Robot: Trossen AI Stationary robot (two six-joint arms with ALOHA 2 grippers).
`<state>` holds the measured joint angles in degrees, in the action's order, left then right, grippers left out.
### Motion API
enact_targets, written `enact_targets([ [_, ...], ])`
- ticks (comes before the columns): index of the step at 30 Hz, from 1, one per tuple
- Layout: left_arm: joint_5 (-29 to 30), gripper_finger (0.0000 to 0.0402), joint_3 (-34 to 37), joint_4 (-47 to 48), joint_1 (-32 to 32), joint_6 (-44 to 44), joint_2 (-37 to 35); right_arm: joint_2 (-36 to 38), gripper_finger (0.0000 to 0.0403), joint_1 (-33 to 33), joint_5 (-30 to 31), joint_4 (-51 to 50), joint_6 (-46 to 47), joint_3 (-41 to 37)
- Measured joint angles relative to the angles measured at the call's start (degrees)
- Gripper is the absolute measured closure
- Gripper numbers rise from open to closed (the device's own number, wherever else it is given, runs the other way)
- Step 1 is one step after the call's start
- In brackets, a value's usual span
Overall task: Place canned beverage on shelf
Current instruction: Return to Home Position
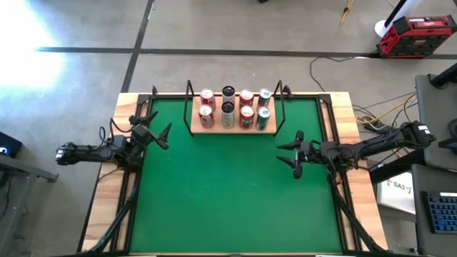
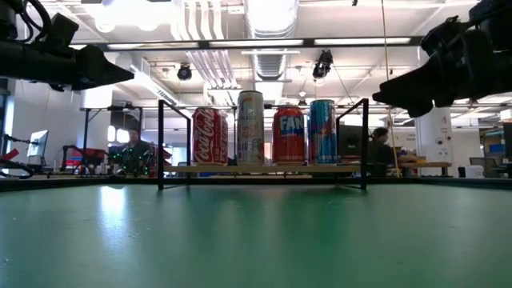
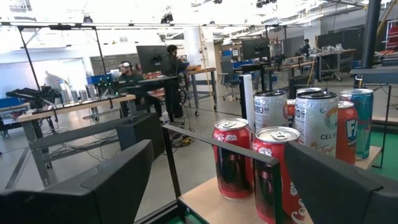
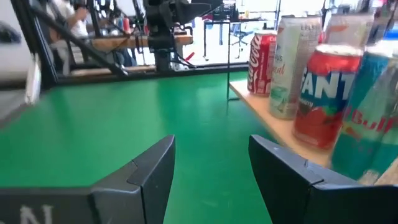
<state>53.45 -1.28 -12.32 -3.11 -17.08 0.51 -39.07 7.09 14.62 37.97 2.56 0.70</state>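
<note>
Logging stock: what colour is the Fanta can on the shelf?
Red with white lettering; the Fanta can shows best in the low view.

"Coca-Cola" script on leftmost red can (image 2: 208,136); "FAN" on orange-red can (image 2: 290,134) two places along the front row. "CELS" on white can (image 3: 319,127), "Bull" on blue can (image 4: 367,118).

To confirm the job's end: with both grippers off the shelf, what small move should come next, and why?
Probably retract the left gripper and right gripper home: both hang open and empty, and eight cans stand on the shelf.
</note>
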Motion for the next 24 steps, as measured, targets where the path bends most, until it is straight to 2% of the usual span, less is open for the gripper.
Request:
enact_targets([
  [5, 0.0, 0.0056, 0.0, 0.01, 0.01, 0.0, 0.0, -0.41, 0.0207, 0.0, 0.01, 0.05, 16.84, 2.09],
  [7, 0.0, 0.0056, 0.0, 0.02, 0.02, 0.0, 0.0, -0.39, 0.0207, 0.0, 0.65, 0.0, 19.11, 2.84],
  [10, -0.01, 0.0056, 0.0, 0.0, 0.01, 0.0, 0.0, -0.42, 0.0207, 0.0, 3.07, -0.5, 17.8, 3.74],
  [17, 0.0, 0.0056, 0.0, 0.0, 0.01, 0.0, -0.01, -0.42, 0.0207, 0.0, 3.44, -0.84, 4.52, 5.18],
  [20, 0.0, 0.0056, 0.0, 0.0, 0.0, 0.0, 0.0, -0.37, 0.0207, 0.0, -0.27, -0.89, 4.05, 5.9],
  [24, -0.02, 0.0056, 0.0, 0.0, 0.01, 0.0, 0.0, -0.46, 0.0207, 0.04, -6.15, -1.25, 8.26, 7.39],
])
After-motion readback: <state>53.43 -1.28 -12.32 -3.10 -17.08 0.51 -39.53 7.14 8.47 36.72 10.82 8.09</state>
